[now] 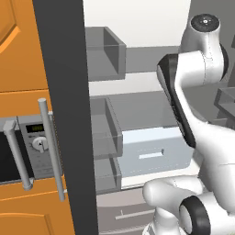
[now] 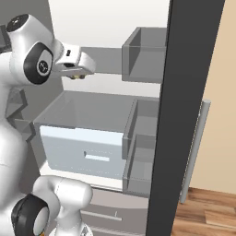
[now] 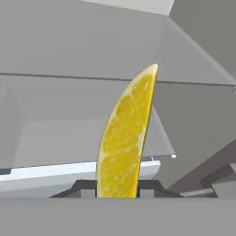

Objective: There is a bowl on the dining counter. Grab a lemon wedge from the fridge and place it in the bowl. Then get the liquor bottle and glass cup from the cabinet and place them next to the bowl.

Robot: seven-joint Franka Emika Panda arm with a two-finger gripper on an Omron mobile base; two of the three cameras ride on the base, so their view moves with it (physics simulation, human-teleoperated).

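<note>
A yellow lemon wedge stands upright between my two dark fingertips, and my gripper is shut on it. From the right base view, the hand hangs in front of the open fridge above its grey shelf, with the gripper pointing down and a speck of yellow at its tips. The bowl, the liquor bottle and the glass cup are out of view.
The dark fridge door stands open at the right, its grey door bins facing the hand. A white drawer sits below the shelf. On the left is an orange cabinet with a built-in microwave and long bar handles.
</note>
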